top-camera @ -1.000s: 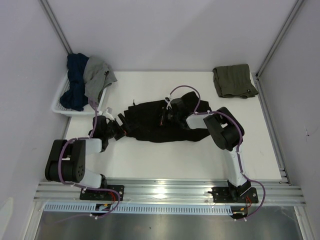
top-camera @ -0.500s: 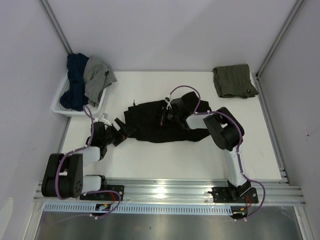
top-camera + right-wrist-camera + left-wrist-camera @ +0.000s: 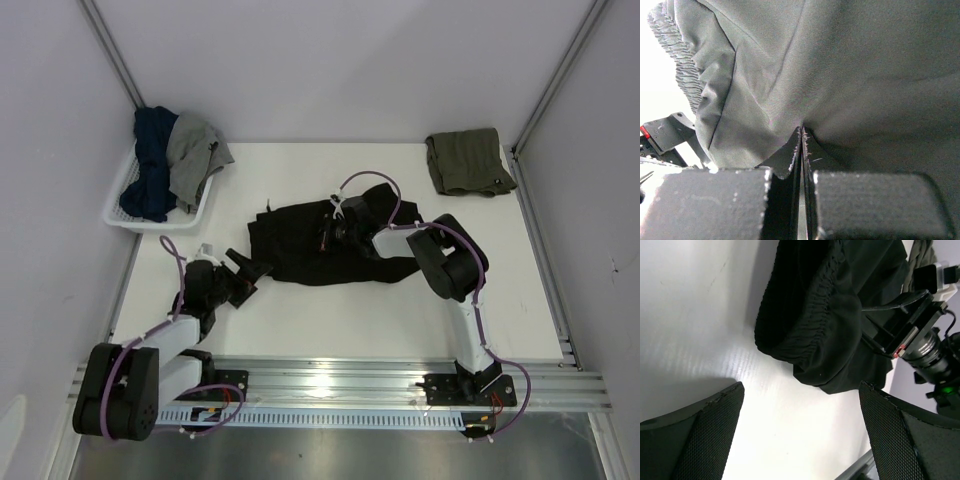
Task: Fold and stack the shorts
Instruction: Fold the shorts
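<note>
The black shorts (image 3: pixel 320 245) lie crumpled in the middle of the white table; their gathered waistband (image 3: pixel 805 325) shows in the left wrist view. My right gripper (image 3: pixel 336 232) rests on their middle, its jaws shut (image 3: pixel 801 137) with a pinch of the dark cloth (image 3: pixel 840 75) at the tips. My left gripper (image 3: pixel 246 274) stands wide open just off the shorts' left end, with only bare table between its mesh fingers (image 3: pixel 705 440). The olive-green shorts (image 3: pixel 468 162) lie folded at the back right corner.
A white basket (image 3: pixel 120 214) at the back left holds dark blue and grey clothes. Metal posts and grey walls close in both sides. A metal rail (image 3: pixel 330 380) runs along the near edge by the arm bases.
My left arm has drawn back toward the near left, its open gripper coming away from the shorts' left end. That end still lies where it was. The right gripper has not moved.
</note>
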`<state>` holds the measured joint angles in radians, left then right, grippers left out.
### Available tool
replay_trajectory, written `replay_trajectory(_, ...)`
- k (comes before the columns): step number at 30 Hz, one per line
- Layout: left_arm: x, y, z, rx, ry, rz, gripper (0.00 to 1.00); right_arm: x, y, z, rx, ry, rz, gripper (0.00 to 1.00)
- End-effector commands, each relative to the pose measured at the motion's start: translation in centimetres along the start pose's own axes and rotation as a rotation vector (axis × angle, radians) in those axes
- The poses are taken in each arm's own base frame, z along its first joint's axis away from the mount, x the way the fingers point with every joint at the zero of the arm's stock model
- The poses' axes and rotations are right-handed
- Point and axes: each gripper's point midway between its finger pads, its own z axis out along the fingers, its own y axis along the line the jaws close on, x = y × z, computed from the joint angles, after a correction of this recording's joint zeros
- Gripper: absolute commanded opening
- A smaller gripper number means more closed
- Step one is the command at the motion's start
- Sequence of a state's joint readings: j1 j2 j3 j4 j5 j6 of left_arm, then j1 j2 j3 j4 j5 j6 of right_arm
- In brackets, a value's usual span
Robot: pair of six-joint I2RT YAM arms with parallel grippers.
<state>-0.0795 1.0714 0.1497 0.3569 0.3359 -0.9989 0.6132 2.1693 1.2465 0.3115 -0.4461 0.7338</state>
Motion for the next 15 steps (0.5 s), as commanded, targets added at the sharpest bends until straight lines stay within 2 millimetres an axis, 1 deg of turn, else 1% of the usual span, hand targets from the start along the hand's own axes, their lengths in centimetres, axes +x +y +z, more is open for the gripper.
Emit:
replay_trajectory(1, 1.2, 2.1, 0.1, -0.096, -0.006, -0.129, 0.99, 0.4, -1.9, 0.2, 0.070, 0.005, 0.015, 0.00)
replay_trajectory(4, 1.2, 1.1, 0.6, -0.069, -0.008, -0.163, 0.99, 0.2, -1.7, 0.2, 0.063, 0.000, 0.018, 0.00)
replay_trajectory(5, 1.6, 1.1, 0.9, -0.077, 0.006, -0.168, 0.99, 0.2, -1.7, 0.1, 0.063, -0.002, 0.017, 0.00)
replay_trajectory(8, 1.8, 0.9, 1.5, -0.078, -0.008, -0.205, 0.99, 0.0, -1.3, 0.0, 0.054, -0.009, 0.015, 0.00)
replay_trajectory(9, 1.5, 1.2, 1.8, -0.096, -0.037, -0.233, 0.99, 0.0, -1.2, -0.1, 0.052, -0.011, 0.017, 0.00)
replay_trajectory(13, 1.6, 2.2, 2.4, -0.109, -0.064, -0.294, 0.99, -0.1, -0.9, -0.2, 0.042, -0.015, 0.017, 0.00)
replay_trajectory(14, 1.2, 1.7, 2.6, -0.086, -0.081, -0.298, 0.99, -0.1, -0.9, -0.2, 0.040, -0.015, 0.018, 0.00)
replay_trajectory(15, 1.3, 2.5, 2.8, -0.111, -0.085, -0.304, 0.99, -0.1, -0.8, -0.3, 0.038, -0.015, 0.019, 0.00)
